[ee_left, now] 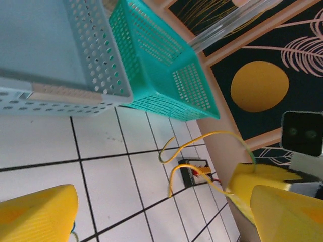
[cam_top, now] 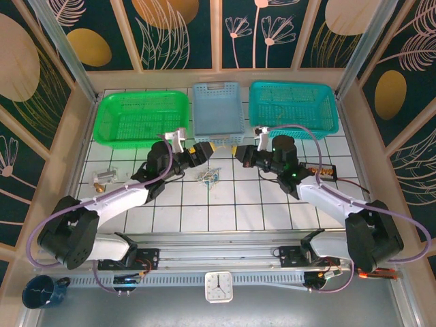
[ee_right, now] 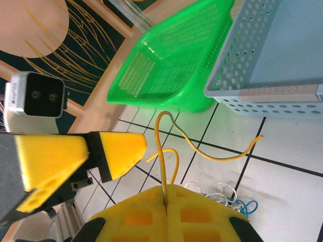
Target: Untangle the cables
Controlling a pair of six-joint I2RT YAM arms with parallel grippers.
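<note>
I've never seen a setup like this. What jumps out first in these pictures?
A bright green basket, a pale blue basket and a teal basket, all perforated plastic, line the far side of the white tiled table. Mid-table the yellow-fingered right gripper pinches a thin yellow-tan cable, facing the open left gripper. A small tangle of whitish and blue cords lies on the tiles nearby.

White tiled counter [cam_top: 259,204] with black grid lines, dark wall panels [cam_top: 177,34] of pale leaves and gold discs

Right tool [ee_right: 165,199] pinches yellow cable [ee_right: 161,156]; green basket [ee_right: 171,75] beyond.
</note>
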